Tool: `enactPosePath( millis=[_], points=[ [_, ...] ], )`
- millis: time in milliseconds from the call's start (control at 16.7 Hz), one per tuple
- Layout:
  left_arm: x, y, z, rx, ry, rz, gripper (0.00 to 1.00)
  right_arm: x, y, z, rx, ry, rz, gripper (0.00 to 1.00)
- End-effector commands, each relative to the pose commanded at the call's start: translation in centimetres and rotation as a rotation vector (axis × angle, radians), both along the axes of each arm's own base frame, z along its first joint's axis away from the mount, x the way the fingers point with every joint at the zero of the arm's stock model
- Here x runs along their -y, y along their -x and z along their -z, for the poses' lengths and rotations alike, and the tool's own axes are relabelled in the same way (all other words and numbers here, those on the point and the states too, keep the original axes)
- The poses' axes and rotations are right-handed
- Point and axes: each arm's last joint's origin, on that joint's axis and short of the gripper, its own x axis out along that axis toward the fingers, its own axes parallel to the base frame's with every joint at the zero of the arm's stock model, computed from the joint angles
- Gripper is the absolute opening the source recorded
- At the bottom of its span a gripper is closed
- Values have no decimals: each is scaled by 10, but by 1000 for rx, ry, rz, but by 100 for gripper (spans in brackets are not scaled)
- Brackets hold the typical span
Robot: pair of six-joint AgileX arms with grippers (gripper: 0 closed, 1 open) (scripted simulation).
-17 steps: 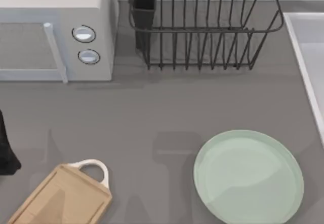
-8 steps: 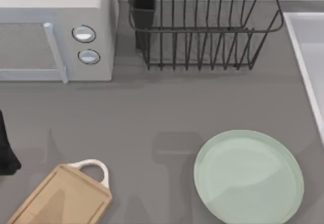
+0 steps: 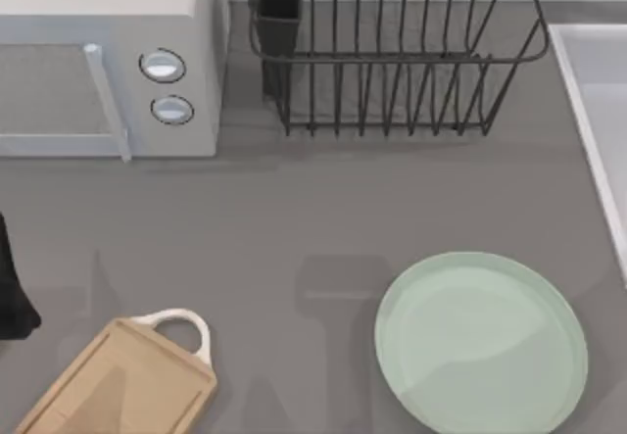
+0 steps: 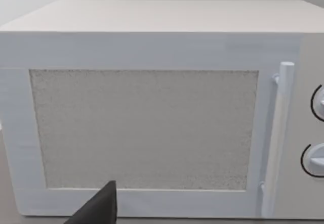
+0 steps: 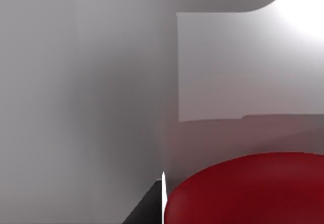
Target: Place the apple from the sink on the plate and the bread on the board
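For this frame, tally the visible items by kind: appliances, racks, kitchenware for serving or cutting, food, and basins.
Appliances: 1, the microwave
Racks: 1, the wire dish rack
Serving or cutting ware: 2, the plate and the board
Food: 1, the apple, close under the right wrist camera
Basins: 1, the sink, at the table's right edge
Total: 6

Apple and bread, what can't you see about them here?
- Apple: right wrist view, close up, cut off by the picture's edge; whether it is gripped cannot be told.
- Bread: cannot be found.
- Sink: top view, mostly cut off at the right edge.
- Board: top view, bottom edge cuts it.
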Motion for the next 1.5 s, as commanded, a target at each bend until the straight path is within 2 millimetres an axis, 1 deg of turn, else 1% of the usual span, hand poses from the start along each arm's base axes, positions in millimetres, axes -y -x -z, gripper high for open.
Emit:
enactPosePath(
  millis=[60, 180, 660, 720, 960, 1020, 1140, 1260, 1380, 1500],
  points=[
    [0, 0, 0, 0, 0, 0, 100, 0, 0, -1, 2, 1, 0, 0],
    [0, 0, 0, 0, 0, 0, 100, 1, -3, -15, 11, 5, 0, 0],
    [0, 0, 0, 0, 0, 0, 100, 0, 0, -96, -5, -2, 0, 0],
    [0, 0, 0, 0, 0, 0, 100, 0, 0, -100, 0, 0, 0, 0],
    [0, 0, 0, 0, 0, 0, 100, 0, 0, -99, -2, -1, 1, 0],
    [0, 0, 0, 0, 0, 0, 100, -3, -3, -104, 13, 6, 2, 0],
    [0, 0, 0, 0, 0, 0, 100, -17, -8, -118, 45, 17, 4, 0],
    [0, 0, 0, 0, 0, 0, 100, -42, -12, -132, 67, 21, 5, 0],
    [0, 0, 0, 0, 0, 0, 100, -77, -14, -145, 80, 16, 3, 0],
    [0, 0, 0, 0, 0, 0, 100, -117, -11, -157, 82, 6, 1, 0]
  ],
)
